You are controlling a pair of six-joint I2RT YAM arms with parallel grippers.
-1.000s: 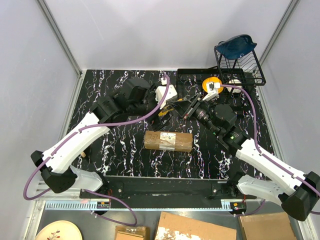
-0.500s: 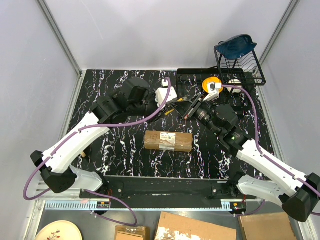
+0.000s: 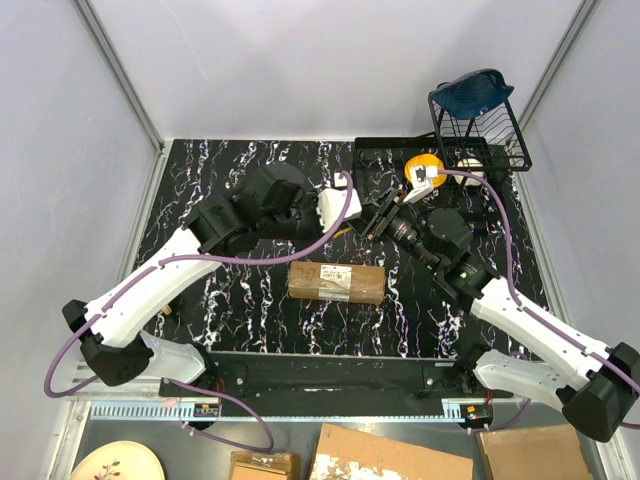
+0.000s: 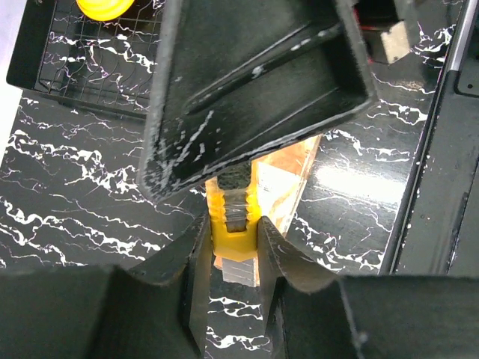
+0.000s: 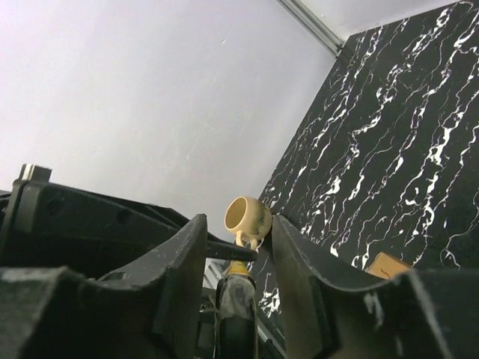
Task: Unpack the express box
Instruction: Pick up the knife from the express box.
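On my overhead feed the black, white-veined table (image 3: 200, 175) carries the express box (image 3: 336, 282). It lies flat near the middle with its long side along the near edge, and nothing touches it. Both claws meet just beyond it, toward the far edge and clear of the carton.

The left arm (image 3: 150, 285) comes in from the near-left corner with its elbow bent and its forearm running right across the table. The right arm (image 3: 530, 322) reaches diagonally from the near-right corner toward the centre, so the two wrists face each other.

The left gripper (image 4: 233, 250) is clenched on the utility knife (image 4: 233, 218), with a finger (image 4: 193, 262) pressed against each side of its yellow body. The right gripper (image 5: 238, 247) straddles the same knife, but I read a thin gap on both sides, so it looks released.

The box is plain brown cardboard, oblong, with glossy clear tape and a white label on top. Through the left wrist camera its taped face shows just behind the knife. The gripper fingers are matte black plastic, scuffed with pale scratches.
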